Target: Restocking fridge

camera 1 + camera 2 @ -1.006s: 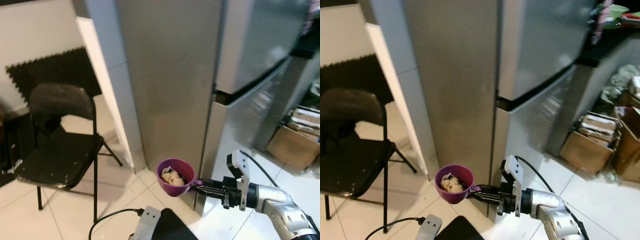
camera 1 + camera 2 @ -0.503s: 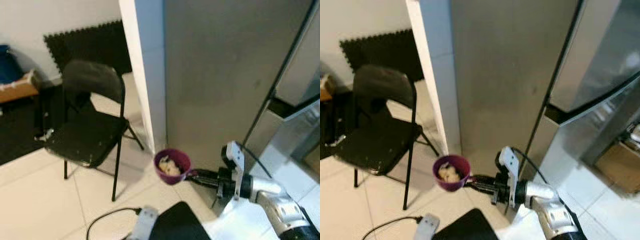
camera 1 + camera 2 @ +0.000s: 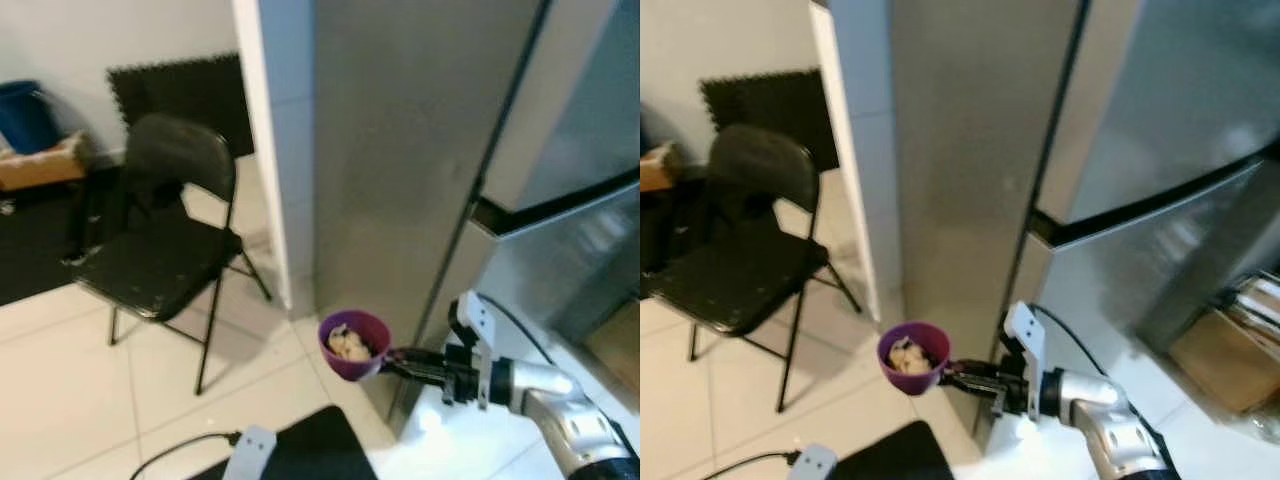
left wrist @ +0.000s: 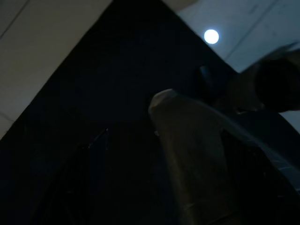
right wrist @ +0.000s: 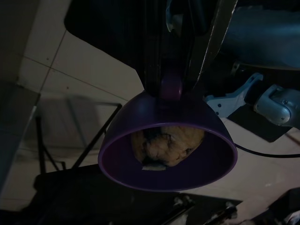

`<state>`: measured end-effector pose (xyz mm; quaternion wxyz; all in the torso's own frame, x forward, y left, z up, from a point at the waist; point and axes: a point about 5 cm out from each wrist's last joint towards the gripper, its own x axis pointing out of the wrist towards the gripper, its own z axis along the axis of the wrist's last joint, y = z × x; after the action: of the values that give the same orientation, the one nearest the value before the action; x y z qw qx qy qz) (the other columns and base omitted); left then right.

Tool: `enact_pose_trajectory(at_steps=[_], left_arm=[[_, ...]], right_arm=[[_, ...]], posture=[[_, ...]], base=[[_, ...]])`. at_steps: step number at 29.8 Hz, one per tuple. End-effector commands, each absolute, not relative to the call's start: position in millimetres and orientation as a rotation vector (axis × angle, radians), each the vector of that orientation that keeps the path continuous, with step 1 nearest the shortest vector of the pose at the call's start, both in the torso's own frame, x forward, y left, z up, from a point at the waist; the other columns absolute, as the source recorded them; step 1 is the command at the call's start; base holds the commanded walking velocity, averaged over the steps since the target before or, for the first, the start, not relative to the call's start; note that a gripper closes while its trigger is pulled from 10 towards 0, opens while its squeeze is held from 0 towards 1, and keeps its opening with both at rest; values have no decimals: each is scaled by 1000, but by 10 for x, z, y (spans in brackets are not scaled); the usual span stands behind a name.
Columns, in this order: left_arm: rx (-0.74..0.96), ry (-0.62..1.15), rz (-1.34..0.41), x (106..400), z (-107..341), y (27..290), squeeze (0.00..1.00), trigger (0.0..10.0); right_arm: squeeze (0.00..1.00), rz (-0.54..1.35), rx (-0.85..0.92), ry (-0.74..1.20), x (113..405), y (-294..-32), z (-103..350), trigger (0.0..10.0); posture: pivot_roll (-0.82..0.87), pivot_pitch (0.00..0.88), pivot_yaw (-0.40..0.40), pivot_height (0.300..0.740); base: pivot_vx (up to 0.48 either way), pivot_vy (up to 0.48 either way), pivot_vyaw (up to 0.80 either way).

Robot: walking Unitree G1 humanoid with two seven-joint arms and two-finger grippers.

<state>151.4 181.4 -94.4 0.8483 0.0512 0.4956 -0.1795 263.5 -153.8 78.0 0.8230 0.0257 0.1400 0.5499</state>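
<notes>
Right gripper [image 3: 392,357] clamping the purple cup [image 3: 353,345] by its handle, pale food [image 3: 347,344] sitting inside. Hovering beside the fridge [image 3: 420,150]. Left gripper: can't tell.

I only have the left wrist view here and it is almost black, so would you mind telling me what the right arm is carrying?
Observer: The right gripper is shut on the handle of a purple cup with pale food inside.
Operator: Thank you. Where is the fridge?
Observer: The fridge stands right ahead, both doors closed.
Operator: Anything to the left?
Observer: A black folding chair stands on the tile floor, left of the fridge.
</notes>
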Motion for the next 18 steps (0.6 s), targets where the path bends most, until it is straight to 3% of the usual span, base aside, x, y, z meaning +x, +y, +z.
enact_pose_trajectory(at_steps=[1,7,18], left_arm=[[117,1061,-360,1451,-951,1933,0,10000],[125,1057,-382,1439,-958,1894,0,10000],[127,1071,-388,1430,-987,1759,0,10000]], right_arm=[[0,1184,42,278,2666,-1472,816,10000],[0,1178,49,276,2655,-1471,817,10000],[0,1175,61,279,2623,-1467,799,10000]], posture=[[-4,0,-5,740],[-15,0,5,740],[-22,0,10,740]], base=[[0,0,0],[0,-51,0],[0,-472,0]])
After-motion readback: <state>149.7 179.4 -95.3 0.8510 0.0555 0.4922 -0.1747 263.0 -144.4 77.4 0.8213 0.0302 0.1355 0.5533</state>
